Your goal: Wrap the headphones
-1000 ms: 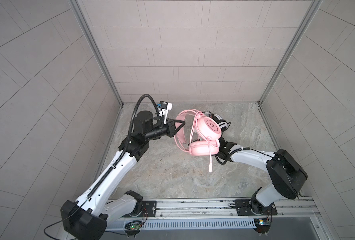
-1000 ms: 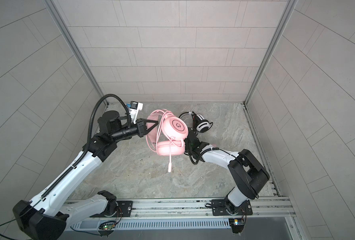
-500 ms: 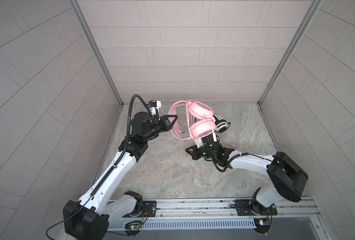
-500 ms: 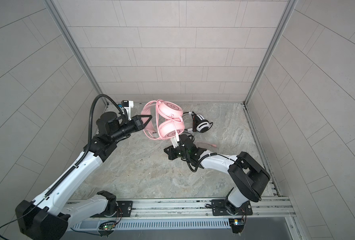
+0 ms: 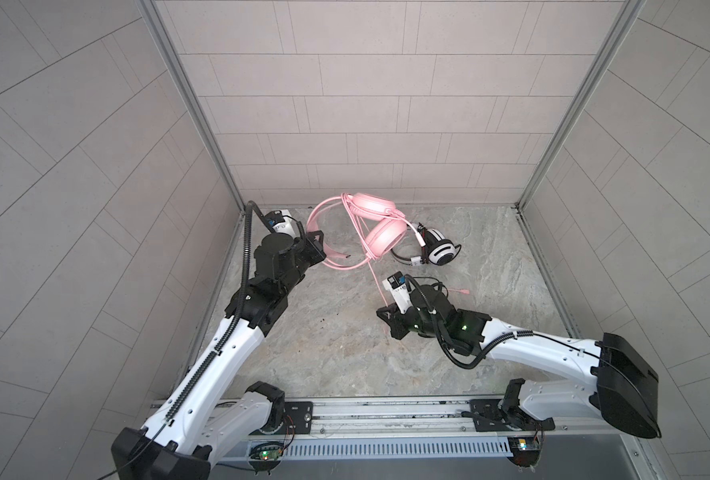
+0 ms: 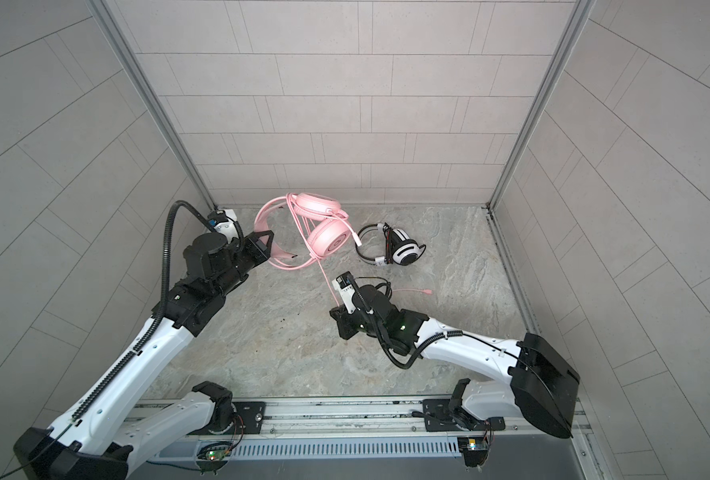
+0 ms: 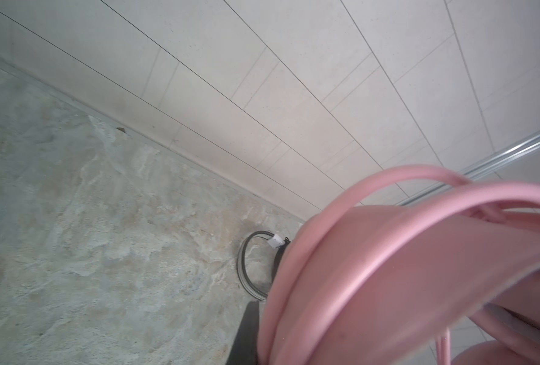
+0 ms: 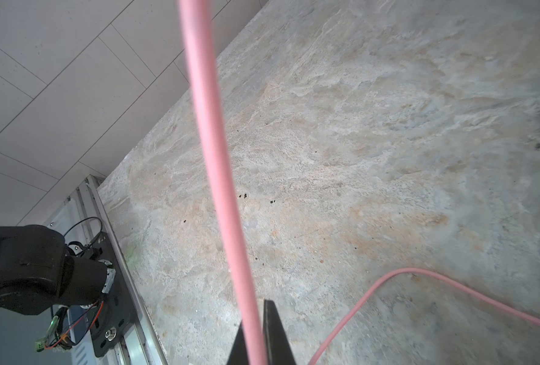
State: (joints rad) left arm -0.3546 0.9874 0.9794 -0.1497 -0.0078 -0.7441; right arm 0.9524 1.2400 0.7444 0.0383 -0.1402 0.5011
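Left claw: clamped together on the headband of the pink headset, which it holds clear of the table.
Right claw: pinched shut on the pink cable, low over the table's middle.
Pink headset: in the air near 12 o'clock of the table, earcups toward 2 o'clock of the left claw. Several cable strands cross the band beside the cups.
Pink cable: a straight run from the earcups toward 5 o'clock into the right claw. Past the claw, its loose end and plug lie on the table toward 2 o'clock.
Just changed: a second ago the right claw sat tucked under the headset. It has since drawn away toward 6 o'clock, while the left arm pulled the headset back toward 11 o'clock.
Meaning: the slack looks taken up, so the next turn round the band can probably be laid tight.
White-and-black headset: on the table at 4 o'clock of the pink one, not yet handled.
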